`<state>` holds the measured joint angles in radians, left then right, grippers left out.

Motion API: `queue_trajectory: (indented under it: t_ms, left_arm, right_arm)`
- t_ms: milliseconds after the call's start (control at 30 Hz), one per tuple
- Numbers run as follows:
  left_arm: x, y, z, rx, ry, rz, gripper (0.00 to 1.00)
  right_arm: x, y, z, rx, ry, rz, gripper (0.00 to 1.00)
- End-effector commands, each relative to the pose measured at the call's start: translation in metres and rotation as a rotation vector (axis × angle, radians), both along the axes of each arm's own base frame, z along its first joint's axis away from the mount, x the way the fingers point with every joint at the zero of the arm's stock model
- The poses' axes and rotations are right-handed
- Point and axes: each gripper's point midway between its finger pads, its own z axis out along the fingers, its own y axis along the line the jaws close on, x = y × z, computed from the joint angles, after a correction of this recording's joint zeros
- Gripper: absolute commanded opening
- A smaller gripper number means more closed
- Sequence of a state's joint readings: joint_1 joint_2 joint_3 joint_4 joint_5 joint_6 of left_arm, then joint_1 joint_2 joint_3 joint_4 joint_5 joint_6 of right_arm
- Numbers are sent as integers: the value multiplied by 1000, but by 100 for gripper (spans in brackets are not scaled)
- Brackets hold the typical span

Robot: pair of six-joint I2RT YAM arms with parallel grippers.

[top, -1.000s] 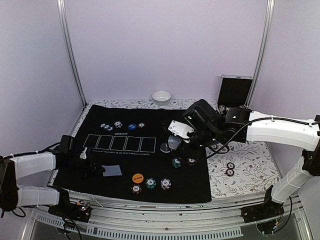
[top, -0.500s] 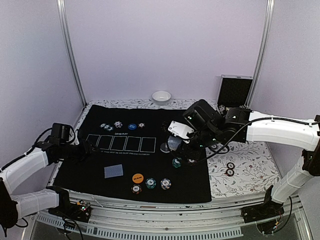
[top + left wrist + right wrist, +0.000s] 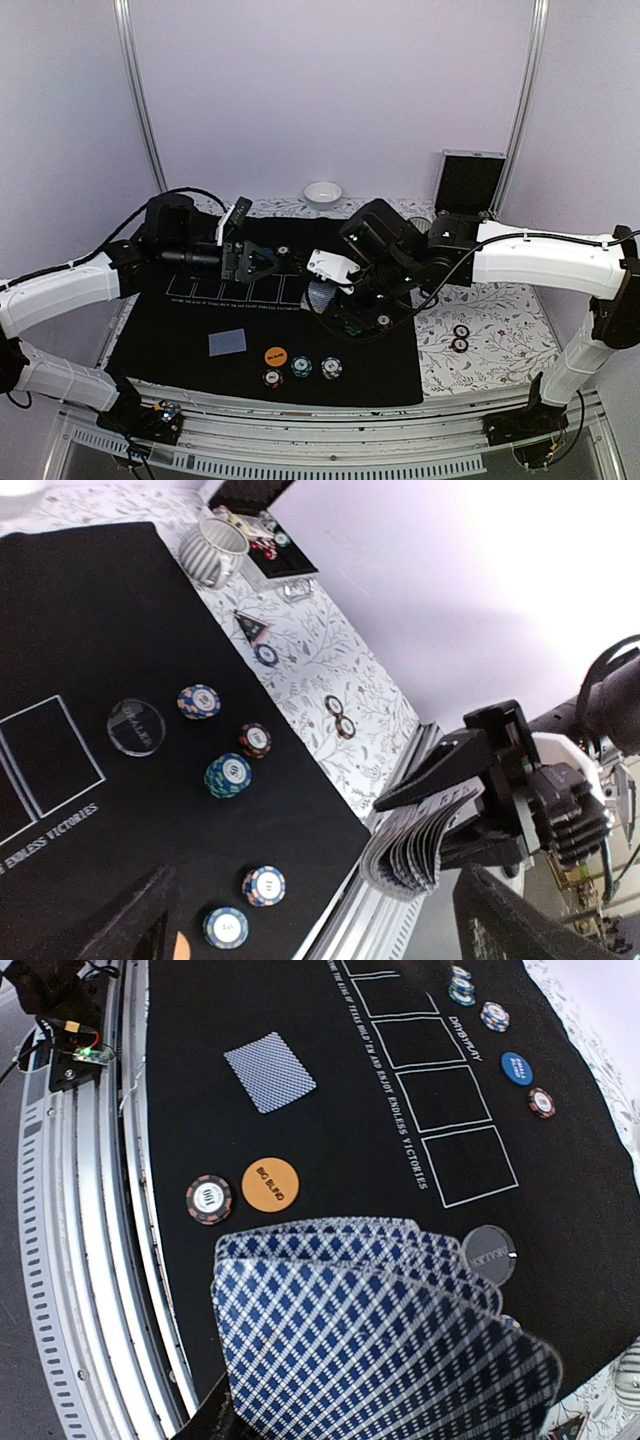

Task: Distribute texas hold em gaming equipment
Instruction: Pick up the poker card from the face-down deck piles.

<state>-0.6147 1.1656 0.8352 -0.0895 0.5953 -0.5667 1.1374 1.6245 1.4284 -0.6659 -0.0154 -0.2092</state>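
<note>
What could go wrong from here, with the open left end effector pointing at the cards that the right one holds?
1. The open left end effector faces the fan of blue-checked playing cards in the right end effector; the cards overlap closely, so it may pinch several or pull the fan loose.
2. Both arms are close above the black felt mat; they could bump.
3. A dropped card could land among the striped poker chips.

My left gripper (image 3: 316,910) shows only as two dark fingers (image 3: 110,925) at the bottom corners, spread wide with nothing between them. To the right, the right gripper (image 3: 432,815) pinches a fan of playing cards (image 3: 398,852). On the black mat (image 3: 120,610) lie a green chip stack (image 3: 228,775), a red chip (image 3: 254,740) and a dark round disc (image 3: 135,727). A ribbed mug (image 3: 213,552) sits far back.
</note>
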Motion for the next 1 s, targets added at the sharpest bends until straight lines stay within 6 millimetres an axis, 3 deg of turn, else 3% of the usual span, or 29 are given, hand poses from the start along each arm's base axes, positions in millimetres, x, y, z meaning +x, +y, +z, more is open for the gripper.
queue_trajectory:
  t_ms: [0, 267, 533, 667, 833, 967]
  left_arm:
    - [-29, -35, 12, -57, -78, -197, 98]
    - [-47, -58, -2, -38, -106, -312, 98]
    - [-15, -57, -30, 99, -58, -160, 92]
    - [-11, -57, -36, 126, -39, -149, 90]
    - [3, -38, -48, 250, -59, -47, 86]
    - [4, -31, -46, 268, -75, -23, 84]
  right_arm:
    - [-13, 25, 15, 77, 40, 71, 4]
    - [-14, 35, 17, 103, 49, 85, 4]
    - [-15, 39, 17, 97, 39, 86, 4]
    - [-12, 36, 12, 72, 29, 72, 5]
    - [-8, 28, 11, 56, 3, 46, 5]
    - [-7, 24, 10, 50, -6, 37, 5]
